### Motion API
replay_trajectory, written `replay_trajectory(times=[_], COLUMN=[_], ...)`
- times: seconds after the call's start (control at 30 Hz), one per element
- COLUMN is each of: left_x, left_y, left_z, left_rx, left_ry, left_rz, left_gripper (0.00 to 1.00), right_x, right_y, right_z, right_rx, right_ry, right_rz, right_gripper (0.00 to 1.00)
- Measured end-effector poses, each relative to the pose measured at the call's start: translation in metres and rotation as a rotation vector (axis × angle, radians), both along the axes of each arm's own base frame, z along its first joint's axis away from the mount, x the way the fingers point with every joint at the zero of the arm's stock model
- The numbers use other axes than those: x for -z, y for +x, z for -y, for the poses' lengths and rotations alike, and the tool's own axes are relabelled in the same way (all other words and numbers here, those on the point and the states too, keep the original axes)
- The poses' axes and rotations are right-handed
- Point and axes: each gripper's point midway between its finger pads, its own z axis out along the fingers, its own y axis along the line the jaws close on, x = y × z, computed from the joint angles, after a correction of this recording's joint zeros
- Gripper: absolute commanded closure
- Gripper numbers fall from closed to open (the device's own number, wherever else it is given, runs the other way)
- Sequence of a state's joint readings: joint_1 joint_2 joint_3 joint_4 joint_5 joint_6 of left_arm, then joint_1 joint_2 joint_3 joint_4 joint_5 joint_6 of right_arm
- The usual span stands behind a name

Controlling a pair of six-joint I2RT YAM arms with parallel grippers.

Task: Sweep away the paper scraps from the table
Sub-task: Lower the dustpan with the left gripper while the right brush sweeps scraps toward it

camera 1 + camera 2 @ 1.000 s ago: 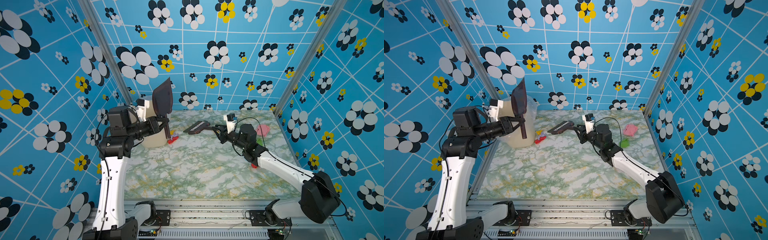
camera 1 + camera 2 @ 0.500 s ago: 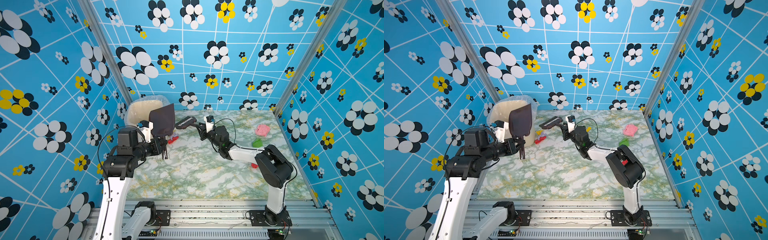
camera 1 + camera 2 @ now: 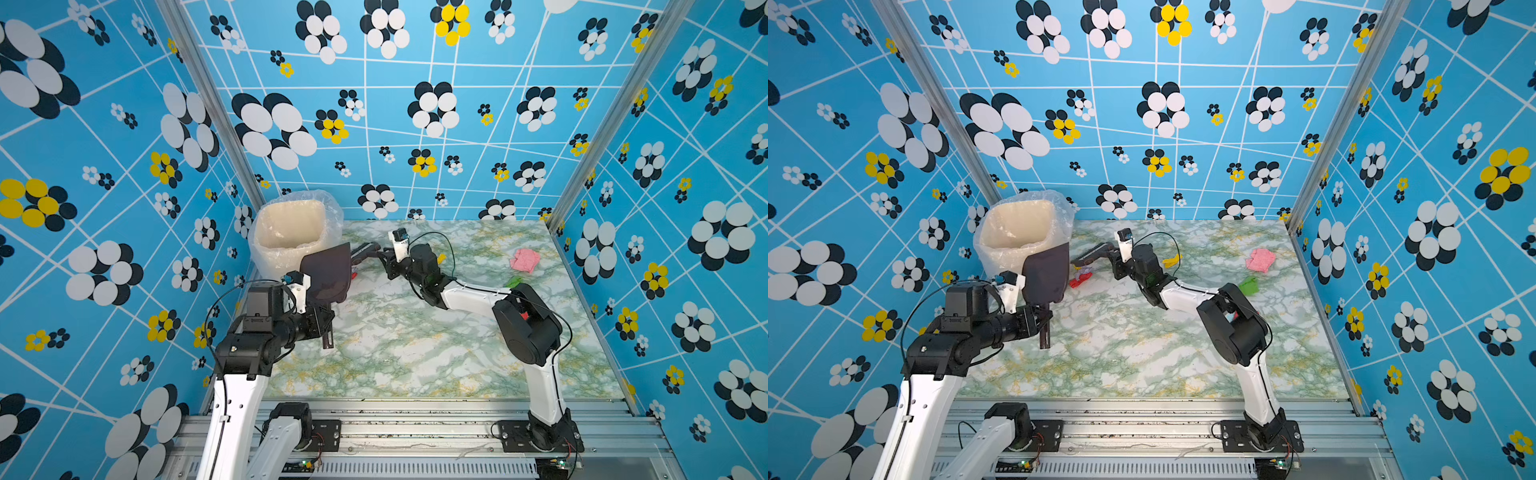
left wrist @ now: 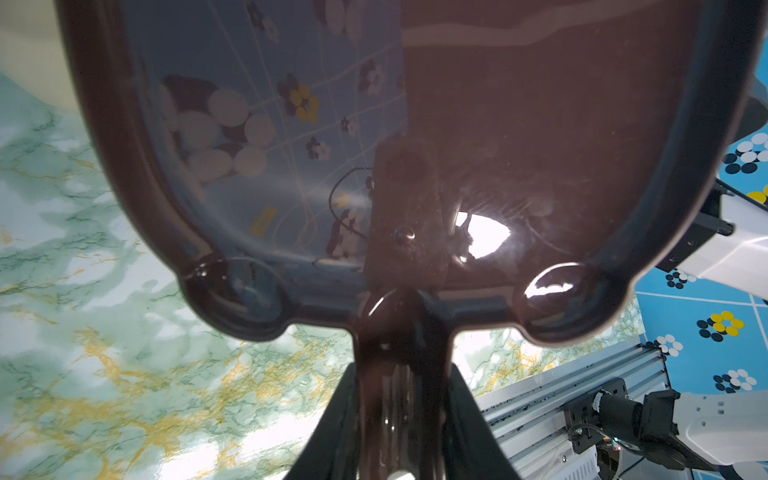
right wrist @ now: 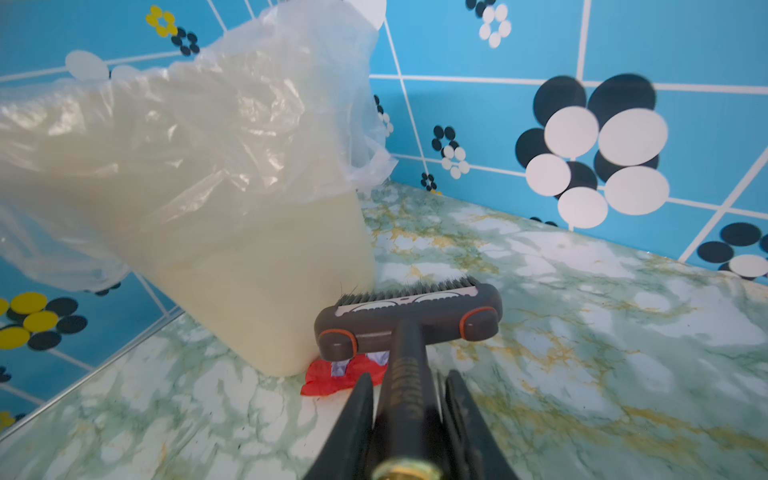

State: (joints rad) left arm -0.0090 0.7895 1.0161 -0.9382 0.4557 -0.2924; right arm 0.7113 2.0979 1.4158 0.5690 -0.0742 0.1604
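Dustpan (image 3: pixel 326 274) has come down from over the bin (image 3: pixel 286 237) & now stands just in front of it, centre-left of frame. Brush (image 3: pixel 363 251) has swung left to the bin's foot.

Worktop (image 3: pixel 415 353) is bare thru mid + lower part. Left gripper (image 4: pixel 401 374) is clamped tight on the dustpan handle, pan tipped up; can't tell if its lip touches the worktop. Right gripper (image 5: pixel 405 386) is closed round the brush handle.

Key relation: red scrap (image 3: pixel 1077 281) w/ purple scrap (image 3: pixel 1086 272) on it lies at the bin's base. It sits just right of the pan & just below the brush head in a top view, so betw the two tools. Right arm's brush is nearer. Prob the pan must go flat, mouth facing right, then the brush drags leftward.

Other paper scraps, pink scrap (image 3: pixel 524 259), green scrap (image 3: pixel 515 281) & yellow scrap (image 3: pixel 440 258), lie in the right half, well apart from the pan.
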Motion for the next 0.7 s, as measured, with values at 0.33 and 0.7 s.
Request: replay_trajectory(times=[0.33, 0.7], left_x=[0.019, 0.036], left_y=[0.008, 0.015], left_z=[0.001, 0.012], left_rx=[-0.038, -0.008], left_ry=[-0.046, -0.058], left_rz=[-0.088, -0.142], left_gripper=[1.00, 1.00], right_x=[0.029, 0.015], right_y=[-0.032, -0.093], right_z=[-0.004, 0.071], right_rx=[-0.099, -0.067], right_ry=[-0.102, -0.209], right_rz=[-0.076, -0.095], right_gripper=[1.00, 1.00])
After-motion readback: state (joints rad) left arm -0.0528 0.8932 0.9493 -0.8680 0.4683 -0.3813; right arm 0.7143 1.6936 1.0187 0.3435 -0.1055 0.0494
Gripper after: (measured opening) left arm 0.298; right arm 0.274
